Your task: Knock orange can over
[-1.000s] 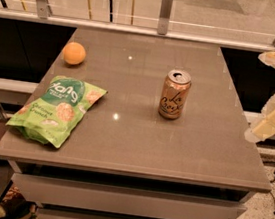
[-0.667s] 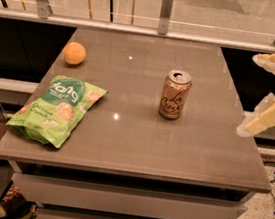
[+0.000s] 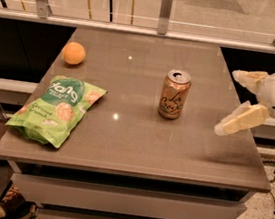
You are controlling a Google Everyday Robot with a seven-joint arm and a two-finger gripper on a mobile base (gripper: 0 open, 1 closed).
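The orange can (image 3: 174,94) stands upright near the middle of the grey table (image 3: 138,142), with dark cursive lettering and a silver top. My gripper (image 3: 235,100) comes in from the right edge of the camera view, over the table's right side, to the right of the can and apart from it. Its two pale fingers (image 3: 241,120) are spread wide apart and hold nothing. The fingertips point left toward the can.
A round orange ball (image 3: 74,53) lies at the table's back left. A green snack bag (image 3: 57,109) lies flat at the front left. A glass railing with metal posts (image 3: 165,9) runs behind the table. The floor lies level to the right.
My gripper has moved left, from beyond the table's right edge to over the table's right side, closer to the can. The can, ball and bag have not moved.
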